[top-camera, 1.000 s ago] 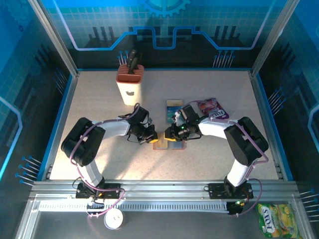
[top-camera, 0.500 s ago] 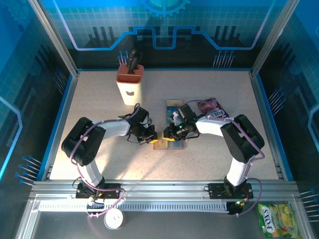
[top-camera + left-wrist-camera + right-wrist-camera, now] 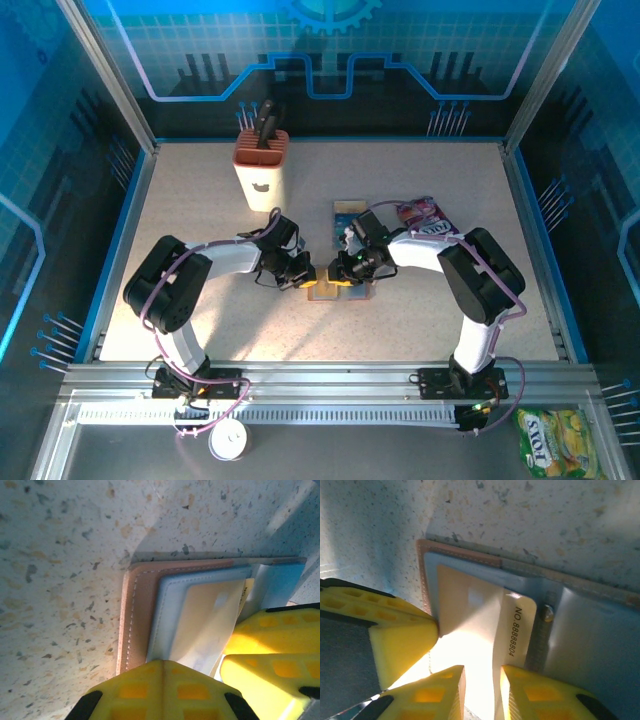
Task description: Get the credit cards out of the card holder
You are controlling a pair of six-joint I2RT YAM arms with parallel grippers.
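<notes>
Mid-bench, just ahead of both arms, the card holder point(image 3: 136, 625) lies open and flat, w/ cards point(image 3: 210, 625) showing in its blue-grey pocket. Left claw point(image 3: 162, 687) is clenched, empty, tips on the holder's edge, apparently pinning it. Right claw point(image 3: 481, 690) is part open around the free edge of the top card point(image 3: 517, 630), the one w/ a printed no. Step in hand, I reckon: drawing that card out. Next I need to close on it, then a low, straight pull away from the pocket mouth, left pin firm so the holder doesn't drag, then set it by the loose card point(image 3: 348, 212) farther back on the bench point(image 3: 200, 330).
</notes>
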